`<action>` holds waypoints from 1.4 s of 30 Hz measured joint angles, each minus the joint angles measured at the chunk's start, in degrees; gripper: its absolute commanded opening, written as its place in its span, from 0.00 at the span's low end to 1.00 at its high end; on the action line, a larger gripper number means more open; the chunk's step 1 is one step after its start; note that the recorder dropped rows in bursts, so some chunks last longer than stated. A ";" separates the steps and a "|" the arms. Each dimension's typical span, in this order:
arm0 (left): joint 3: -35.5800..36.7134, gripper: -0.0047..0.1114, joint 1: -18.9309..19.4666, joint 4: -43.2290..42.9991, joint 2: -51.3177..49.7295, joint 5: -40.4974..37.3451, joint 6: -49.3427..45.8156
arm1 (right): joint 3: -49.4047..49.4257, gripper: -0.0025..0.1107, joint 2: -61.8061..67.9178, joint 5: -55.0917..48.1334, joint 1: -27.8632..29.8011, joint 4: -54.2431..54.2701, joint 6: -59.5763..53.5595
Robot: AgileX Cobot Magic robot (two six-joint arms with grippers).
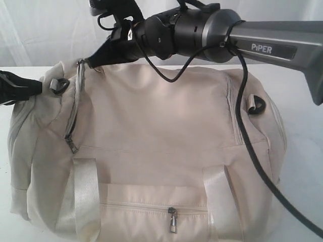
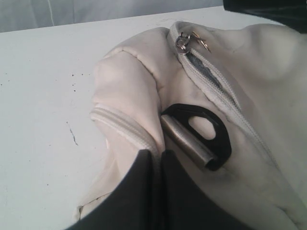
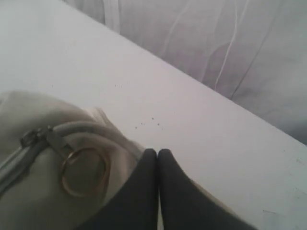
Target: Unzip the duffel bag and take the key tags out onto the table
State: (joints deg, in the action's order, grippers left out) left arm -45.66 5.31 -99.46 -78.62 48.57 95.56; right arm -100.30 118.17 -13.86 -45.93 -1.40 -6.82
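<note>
A cream duffel bag (image 1: pixel 151 126) fills the white bench (image 1: pixel 303 151). The PiPER arm (image 1: pixel 262 45) reaches in from 3 o'clock, its right jaws at the zipper end (image 1: pixel 81 63) at 11 o'clock. The left jaws meet the bag at 9 o'clock, beside a black ring (image 1: pixel 59 84).

In the exterior view we are looking closely down on the duffel bag (image 1: pixel 151 131). The left wrist view is hugging its nine o'clock end; the right is skimming its eleven o'clock corner toward the worktop (image 3: pixel 158 91). All are sharing that end.
</note>
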 measured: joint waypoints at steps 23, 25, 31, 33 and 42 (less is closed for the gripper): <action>0.00 0.04 0.00 0.00 0.00 0.00 -0.05 | -0.04 0.58 -2.42 -12.51 -5.24 1.40 -31.97; 0.00 0.04 0.00 0.00 0.00 0.00 -0.05 | -0.04 0.55 -1.88 -11.76 -5.24 1.40 -32.28; 0.00 0.04 0.00 0.00 0.00 0.66 -0.05 | -0.04 0.51 0.35 -5.56 -5.24 1.40 -32.54; 0.00 0.04 0.00 0.00 0.00 0.66 -0.05 | -0.04 0.51 0.68 -4.76 -5.24 1.40 -32.64; 0.00 0.04 0.00 0.00 0.00 0.66 -0.05 | -0.04 0.51 0.66 -3.91 -5.24 1.07 -32.76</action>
State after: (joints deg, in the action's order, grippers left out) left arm -45.66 5.31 -99.46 -78.62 49.23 95.51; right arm -100.34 118.82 -17.77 -51.17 -0.33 -39.59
